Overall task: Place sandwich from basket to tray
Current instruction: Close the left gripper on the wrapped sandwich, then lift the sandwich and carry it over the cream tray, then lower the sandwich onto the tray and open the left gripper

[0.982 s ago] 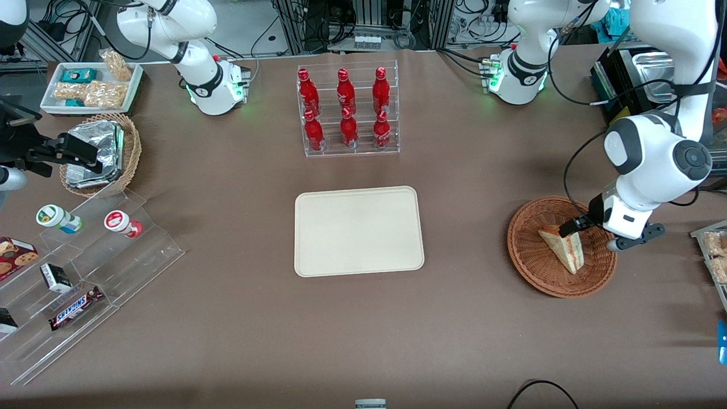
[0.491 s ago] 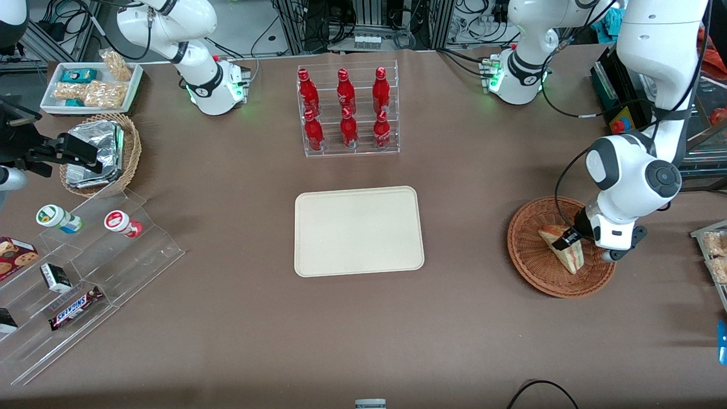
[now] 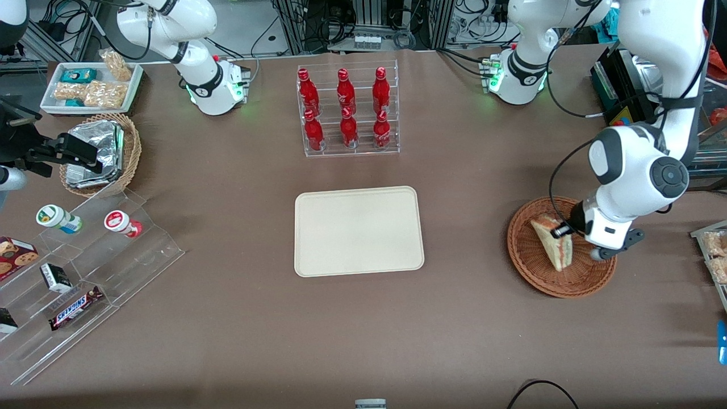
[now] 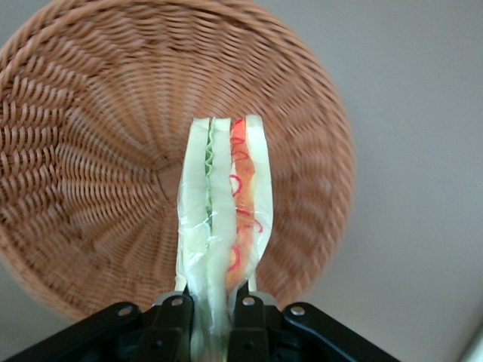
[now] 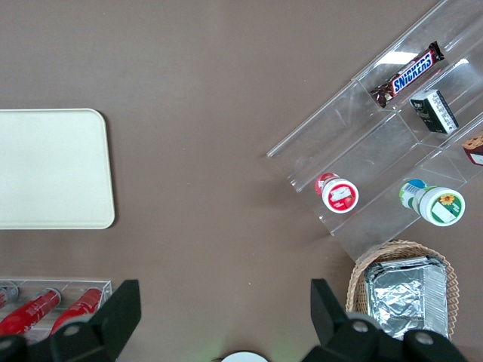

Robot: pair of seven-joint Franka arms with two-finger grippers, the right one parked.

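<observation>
Gripper [image 3: 562, 232] over basket [image 3: 531, 266], toward working arm's end of worktop, fingers [image 4: 175, 326] clamped on sandwich [image 4: 224, 226], wedge still resting on the wicker. Tray [image 3: 358, 231] at mid-worktop, well apart.

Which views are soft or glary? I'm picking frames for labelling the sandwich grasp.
Left wrist view: the sandwich between the end effector fingers is fairly crisp; the basket weave smears toward its rim. Front view: even lighting, with the arm's soft shadow on the table, and the sandwich shows small. Right wrist view: sharp, with glare on the clear display steps and the foil packets.
</observation>
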